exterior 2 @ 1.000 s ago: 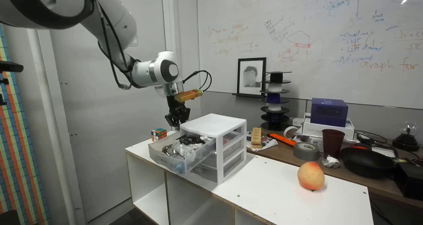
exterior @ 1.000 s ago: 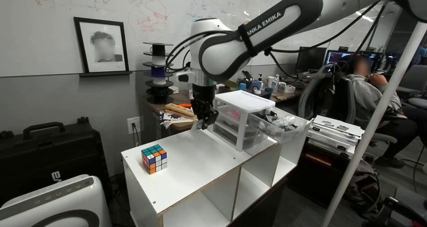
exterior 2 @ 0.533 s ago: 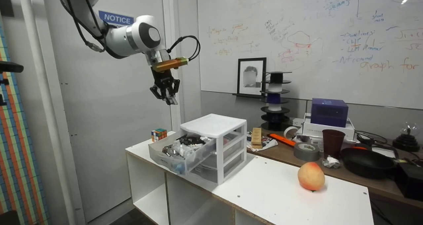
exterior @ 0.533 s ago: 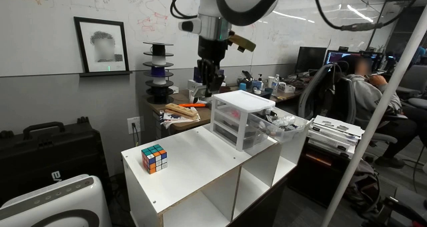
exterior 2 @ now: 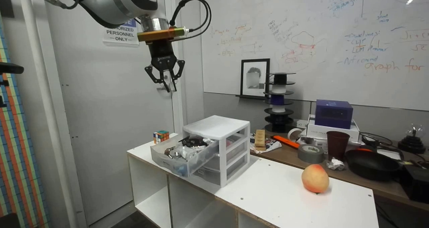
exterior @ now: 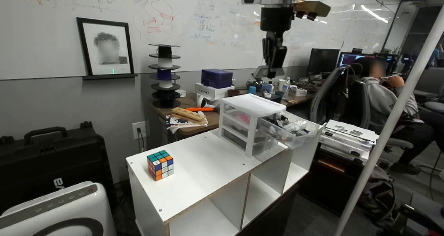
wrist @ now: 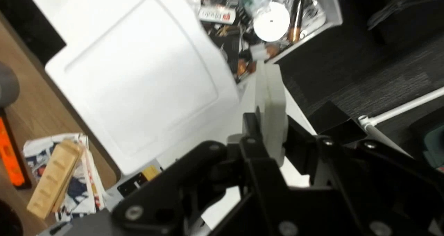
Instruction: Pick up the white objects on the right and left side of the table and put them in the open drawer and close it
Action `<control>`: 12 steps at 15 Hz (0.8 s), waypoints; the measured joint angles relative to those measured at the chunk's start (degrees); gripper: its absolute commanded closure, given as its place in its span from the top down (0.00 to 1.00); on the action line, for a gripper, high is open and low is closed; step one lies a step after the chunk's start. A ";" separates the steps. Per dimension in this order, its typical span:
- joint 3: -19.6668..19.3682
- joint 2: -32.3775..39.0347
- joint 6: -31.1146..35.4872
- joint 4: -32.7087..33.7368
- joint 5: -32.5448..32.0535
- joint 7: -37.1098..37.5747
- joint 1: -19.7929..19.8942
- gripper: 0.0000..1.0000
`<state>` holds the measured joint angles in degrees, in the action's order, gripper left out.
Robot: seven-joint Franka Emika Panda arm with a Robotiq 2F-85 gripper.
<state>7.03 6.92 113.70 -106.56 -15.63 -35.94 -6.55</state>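
Note:
My gripper (exterior: pixel 272 72) is shut on a flat, pale white object (wrist: pixel 274 101), held on edge between the fingers; it also shows between the fingertips in an exterior view (exterior 2: pixel 168 78). The gripper is high above the drawer unit (exterior 2: pixel 216 125). The top translucent drawer (exterior 2: pixel 167 161) is pulled open and full of small items and clear wrapping; its rim (wrist: pixel 335 7) shows in the wrist view. The unit stands on the white table (exterior 2: pixel 268 198). No other loose white object shows on the tabletop.
A puzzle cube (exterior: pixel 160 165) stands on the table on one side of the unit and a peach (exterior 2: pixel 315 178) on the other. A brown desk (exterior 2: pixel 288 154) with tape, a pan and boxes runs along the back. A white pole (exterior: pixel 392 125) stands in the foreground of an exterior view.
My gripper has risen from beside the top of the drawer unit, carrying the white object, and moved sideways. The drawer, cube and peach have not moved.

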 measured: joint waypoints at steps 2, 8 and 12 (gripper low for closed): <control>-0.91 -2.21 -3.80 -2.36 1.64 0.34 1.43 0.15; -4.10 -2.32 -2.55 -8.79 3.20 0.51 5.17 0.15; -5.15 0.46 5.46 -12.45 5.13 0.51 7.21 0.14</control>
<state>1.88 7.38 119.16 -119.01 -10.50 -35.43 0.66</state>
